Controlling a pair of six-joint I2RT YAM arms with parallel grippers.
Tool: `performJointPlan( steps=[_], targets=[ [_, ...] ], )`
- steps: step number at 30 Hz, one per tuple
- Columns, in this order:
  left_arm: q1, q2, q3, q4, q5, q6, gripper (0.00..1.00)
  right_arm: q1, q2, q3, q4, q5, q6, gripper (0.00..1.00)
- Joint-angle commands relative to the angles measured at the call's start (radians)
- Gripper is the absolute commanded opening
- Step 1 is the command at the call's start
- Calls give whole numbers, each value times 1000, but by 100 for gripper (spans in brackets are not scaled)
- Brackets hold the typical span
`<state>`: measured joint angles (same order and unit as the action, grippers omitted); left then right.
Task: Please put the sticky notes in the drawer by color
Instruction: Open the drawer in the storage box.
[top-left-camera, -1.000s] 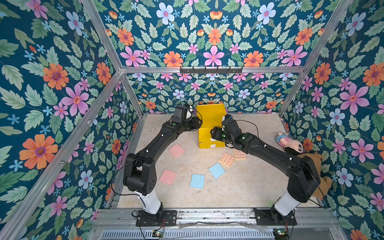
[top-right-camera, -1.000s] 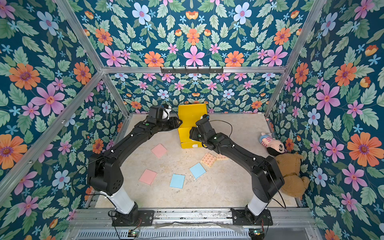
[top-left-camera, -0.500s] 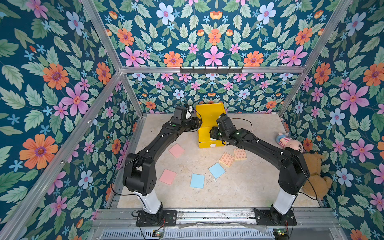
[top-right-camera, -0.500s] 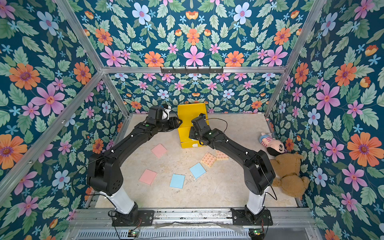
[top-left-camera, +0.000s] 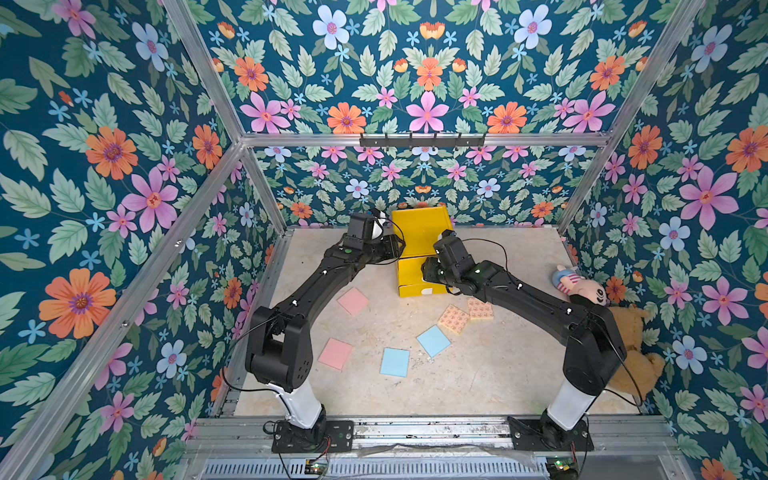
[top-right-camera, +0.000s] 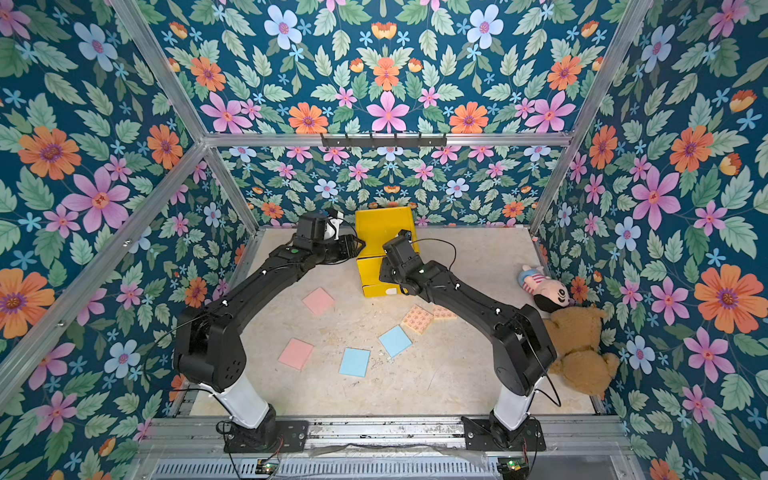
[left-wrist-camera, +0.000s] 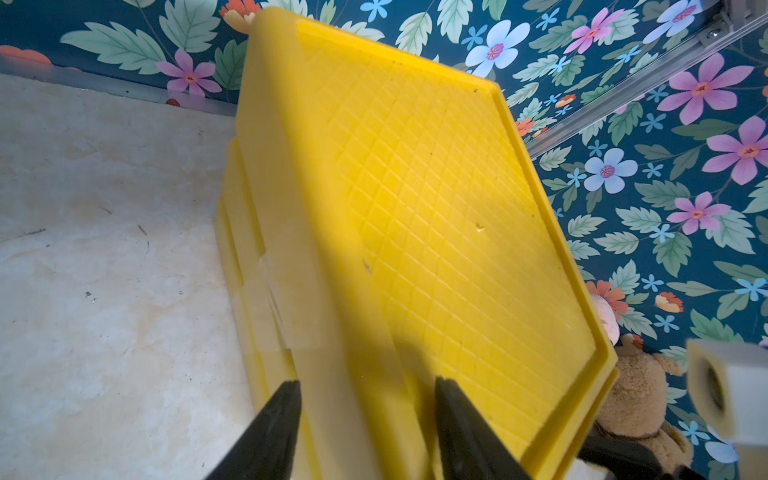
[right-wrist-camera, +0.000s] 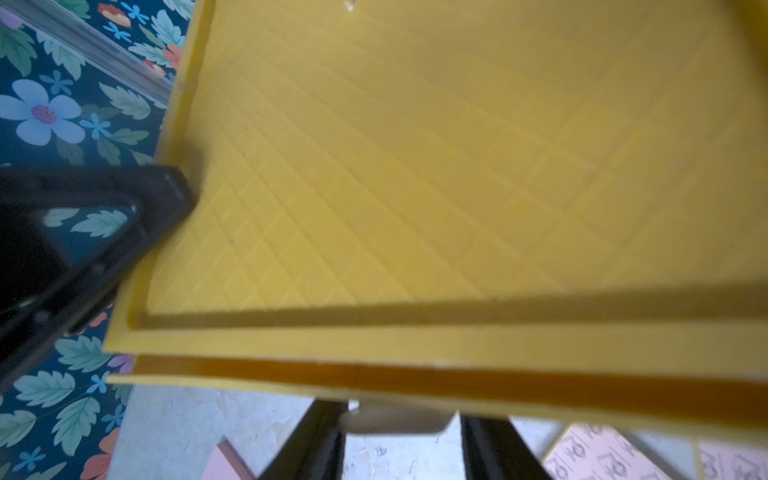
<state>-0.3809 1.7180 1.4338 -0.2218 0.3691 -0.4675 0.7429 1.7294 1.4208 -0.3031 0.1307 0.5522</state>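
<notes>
1. Only the right arm (top-left-camera: 519, 291) has shifted since a second ago. Its wrist has edged in toward the front of the cabinet (top-left-camera: 419, 230), while the left arm (top-left-camera: 316, 282), the cabinet and the sticky notes (top-left-camera: 395, 362) lie as they did.
2. We see the cabinet at the far middle of the table (top-left-camera: 498, 374), close to the far wall (top-left-camera: 415, 178), with its drawers looking shut.
3. The left gripper (left-wrist-camera: 365, 382) stands half open across the cabinet's top left rim and touches it. We judge that it steadies the cabinet, but we cannot tell whether it truly clamps.
4. The right gripper (right-wrist-camera: 399, 415) stands narrow around the white tab (right-wrist-camera: 415, 422) of the top drawer. We cannot tell whether its fingers (right-wrist-camera: 490, 453) already press the tab.
5. As we judge it, nothing is sorted yet. Opening a first drawer is the step in hand, and all the placing is left.
6. We count six sticky notes, all flat on the table nearer than the cabinet:
   - Two pink notes (top-left-camera: 353, 301) (top-left-camera: 335, 353) lie on the left.
   - Two blue notes (top-left-camera: 395, 362) (top-left-camera: 433, 340) lie near the middle.
   - Two patterned orange notes (top-left-camera: 454, 320) (top-left-camera: 481, 309) lie right of middle, side by side and seemingly touching.
7. We also count one cabinet, two arms, and two soft toys by the right wall: a doll (top-left-camera: 582, 286) and a teddy bear (top-left-camera: 631, 345).
</notes>
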Motion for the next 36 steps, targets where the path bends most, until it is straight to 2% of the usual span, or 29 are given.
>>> performJointPlan(
  steps=[1, 16, 30, 32, 36],
  targets=[
    [5, 6, -6, -118, -38, 20, 57, 17, -36, -36, 28, 0, -4, 43],
    [11, 8, 19, -134, -39, 27, 56, 34, -291, -304, 63, -8, 58, 42],
    [17, 15, 29, -138, -43, 29, 56, 35, -352, -370, 67, -66, 63, 42],
    [16, 15, 30, -137, -38, 27, 56, 35, -350, -371, 67, -67, 59, 46],
    [17, 13, 27, -136, -30, 26, 57, 35, -354, -361, 79, -77, 50, 68]
  ],
)
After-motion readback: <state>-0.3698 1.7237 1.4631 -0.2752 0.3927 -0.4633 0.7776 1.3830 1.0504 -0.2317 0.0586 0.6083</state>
